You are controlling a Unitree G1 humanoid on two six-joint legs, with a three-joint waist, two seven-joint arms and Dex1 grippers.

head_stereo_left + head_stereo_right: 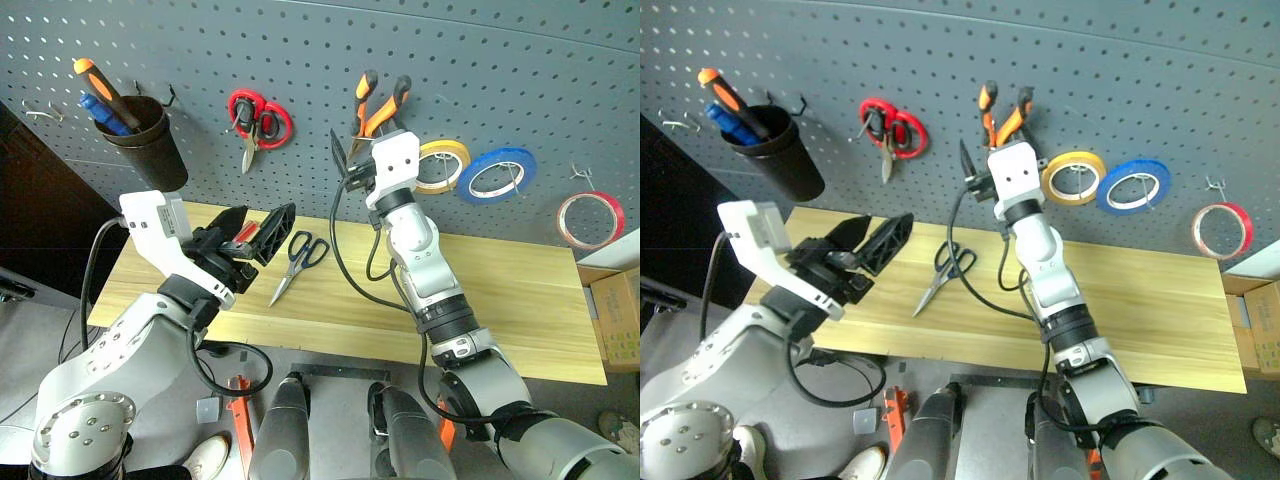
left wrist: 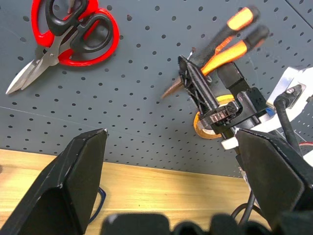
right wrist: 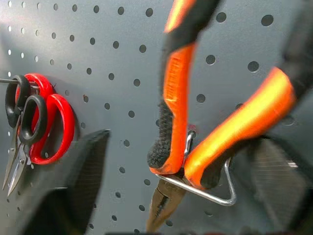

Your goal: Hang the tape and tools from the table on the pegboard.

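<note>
The small pliers [image 3: 173,112] with orange-and-black handles hang nose down on a wire hook [image 3: 215,196] of the dark grey pegboard [image 1: 300,50]. My right gripper [image 3: 181,196] is open around them, a finger standing off each side. The scissors [image 1: 300,258] with dark blue loops lie on the wooden table [image 1: 520,300], left of my right arm. Low on the board at the far right, the red tape ring [image 1: 590,220] hangs on a hook. Over the table's left end, my left gripper [image 1: 255,232] is open and holds nothing.
On the board hang a black cup [image 1: 145,140] holding an orange-and-black screwdriver [image 1: 100,85], red-looped scissors [image 1: 258,120], a yellow roll [image 1: 443,165] and a blue roll [image 1: 497,172]. A cardboard box [image 1: 620,310] stands off the table's right end.
</note>
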